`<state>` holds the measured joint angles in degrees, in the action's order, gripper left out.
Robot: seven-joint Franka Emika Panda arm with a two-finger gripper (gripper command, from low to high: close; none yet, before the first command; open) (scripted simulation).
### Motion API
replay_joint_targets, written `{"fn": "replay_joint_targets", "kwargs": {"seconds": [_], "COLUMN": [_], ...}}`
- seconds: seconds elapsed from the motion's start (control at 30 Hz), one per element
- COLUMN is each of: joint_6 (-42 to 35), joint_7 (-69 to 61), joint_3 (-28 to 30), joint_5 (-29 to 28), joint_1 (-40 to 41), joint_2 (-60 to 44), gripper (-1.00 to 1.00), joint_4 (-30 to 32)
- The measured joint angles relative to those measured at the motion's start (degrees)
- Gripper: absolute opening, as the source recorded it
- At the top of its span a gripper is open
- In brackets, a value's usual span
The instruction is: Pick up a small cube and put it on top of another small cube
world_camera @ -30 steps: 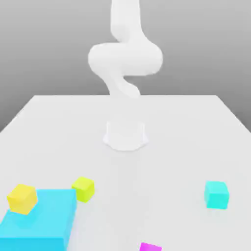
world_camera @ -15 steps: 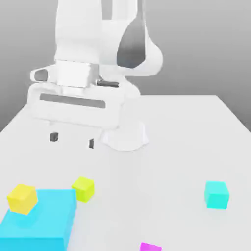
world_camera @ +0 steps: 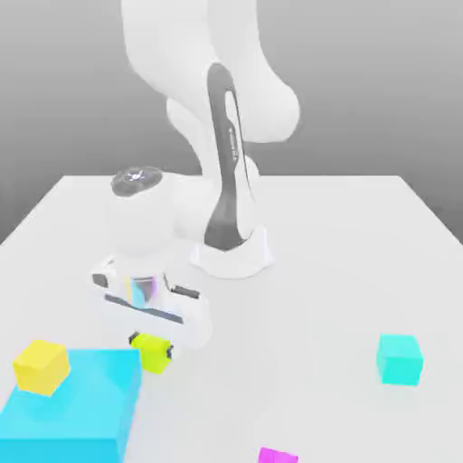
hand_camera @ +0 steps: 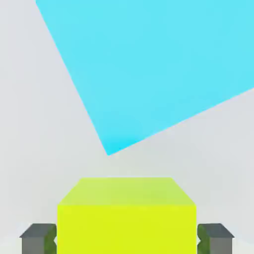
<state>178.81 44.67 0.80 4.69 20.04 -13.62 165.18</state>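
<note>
plain grey backdrop over a flat white table (world_camera: 362, 226), simulator render. white franka arm (world_camera: 226, 108) rises from its round base at frame centre in the exterior view and folds down toward the lower left, wrist pointing at the table. the two-finger gripper (world_camera: 152, 348) sits low at the lower left of centre, right over the small lime-yellow cube (world_camera: 154, 354), which rests on the table just beside the right edge of the big flat cyan block (world_camera: 72, 411). in the hand view the lime-yellow cube (hand_camera: 126, 216) fills the lower middle of the frame with a dark grey fingertip (hand_camera: 37, 238) against one side face and the other pad against the opposite face, so the fingers are closed narrow and clamped on this cube. the corner of the big cyan block (hand_camera: 149, 64) takes the upper part of the hand view, close to the cube but apart from it, bare white table between. a second small yellow cube (world_camera: 41, 366) sits on top of the cyan block near its far left corner, at the lower left of the exterior view. a small cyan cube (world_camera: 399, 358) stands alone at the lower right, well apart from the gripper. a small magenta cube (world_camera: 277, 456) is cut by the bottom edge, right of centre.
</note>
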Motion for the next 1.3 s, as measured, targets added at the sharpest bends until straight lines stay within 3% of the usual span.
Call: {"fn": "replay_joint_targets", "kwargs": {"seconds": [0.13, 0.4, 1.0, 1.07, 1.2, 1.23, 1.3], "joint_6": [-0.63, -12.86, -27.04, -25.09, -18.38, -17.4, -17.4], "joint_7": [0.34, 3.67, 7.49, 8.93, 12.49, 12.97, 12.97], "joint_3": [0.05, 1.05, -16.69, -16.37, -13.23, -12.78, -12.78], "joint_5": [-0.4, -4.9, -4.07, -5.85, -10.71, -11.36, -11.36], "joint_1": [0.02, -1.32, -42.23, -45.53, -44.55, -44.83, -44.83], "joint_2": [0.81, 15.12, 14.67, 12.02, 4.59, 3.53, 3.53], "gripper": [-1.0, -1.0, -1.0, -1.0, -1.0, 1.0, 1.0], "joint_4": [0.15, 2.24, -12.44, -13.11, -13.56, -13.59, -13.59]}}
